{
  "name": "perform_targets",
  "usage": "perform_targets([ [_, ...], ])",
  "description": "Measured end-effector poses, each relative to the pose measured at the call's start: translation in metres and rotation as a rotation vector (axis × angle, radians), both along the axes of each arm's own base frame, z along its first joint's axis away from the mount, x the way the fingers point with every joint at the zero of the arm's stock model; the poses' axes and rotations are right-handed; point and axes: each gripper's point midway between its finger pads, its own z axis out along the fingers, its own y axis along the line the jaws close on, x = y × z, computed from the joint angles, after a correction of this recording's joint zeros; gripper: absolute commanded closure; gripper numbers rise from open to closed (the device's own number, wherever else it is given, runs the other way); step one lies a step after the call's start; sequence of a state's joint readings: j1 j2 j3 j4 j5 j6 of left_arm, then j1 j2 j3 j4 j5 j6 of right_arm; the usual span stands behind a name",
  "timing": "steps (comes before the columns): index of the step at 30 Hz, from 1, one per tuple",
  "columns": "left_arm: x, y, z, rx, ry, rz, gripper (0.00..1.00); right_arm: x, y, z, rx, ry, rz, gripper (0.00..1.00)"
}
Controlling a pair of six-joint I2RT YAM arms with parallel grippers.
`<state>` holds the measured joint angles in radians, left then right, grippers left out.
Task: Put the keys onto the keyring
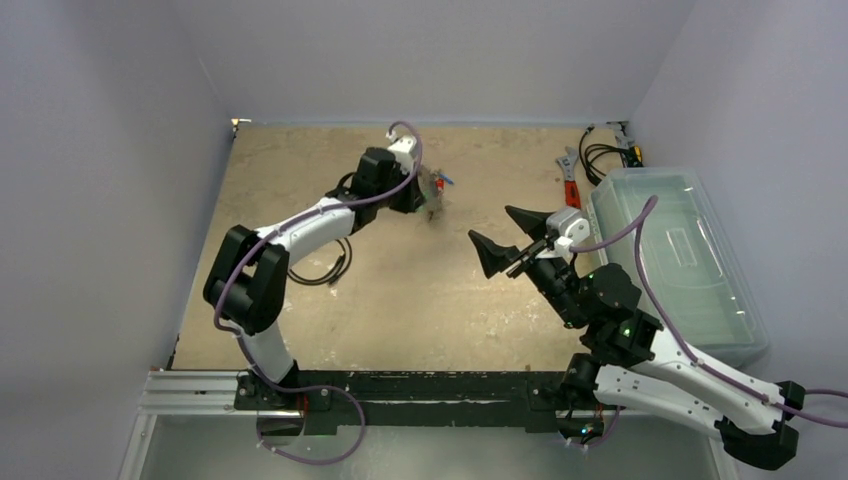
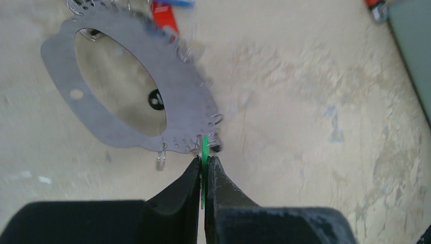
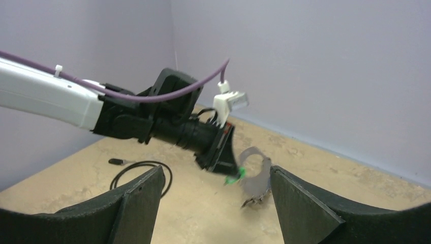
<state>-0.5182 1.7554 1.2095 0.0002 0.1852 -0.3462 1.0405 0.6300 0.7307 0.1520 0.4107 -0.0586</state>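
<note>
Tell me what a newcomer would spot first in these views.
The left end effector, over the far middle of the table, is shut on a green key at the rim of the big toothed keyring. The right end effector gapes open and empty at mid-table, pointing toward it. A clear bin lines the right edge.

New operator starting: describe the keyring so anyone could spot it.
Follow the left arm across the table to its gripper, shut on a green tag. The keyring hangs there: a flat grey metal ring, notch-rimmed, unlike the thin black cable loop.
</note>
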Motion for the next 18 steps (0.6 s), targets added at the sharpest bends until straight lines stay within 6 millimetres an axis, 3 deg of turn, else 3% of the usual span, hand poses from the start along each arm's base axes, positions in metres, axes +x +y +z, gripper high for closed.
perform_targets([
  [3, -0.029, 0.016, -0.038, 0.019, 0.105, 0.03, 1.0, 0.001, 0.003, -0.006, -0.015, 0.017, 0.002, 0.2],
  [6, -0.051, 0.027, -0.056, 0.019, 0.168, 0.063, 1.0, 0.003, 0.006, -0.01, -0.022, 0.027, 0.004, 0.2],
  [18, -0.095, 0.051, -0.052, -0.039, 0.238, 0.148, 1.0, 0.008, 0.016, -0.025, -0.073, 0.057, 0.009, 0.2],
])
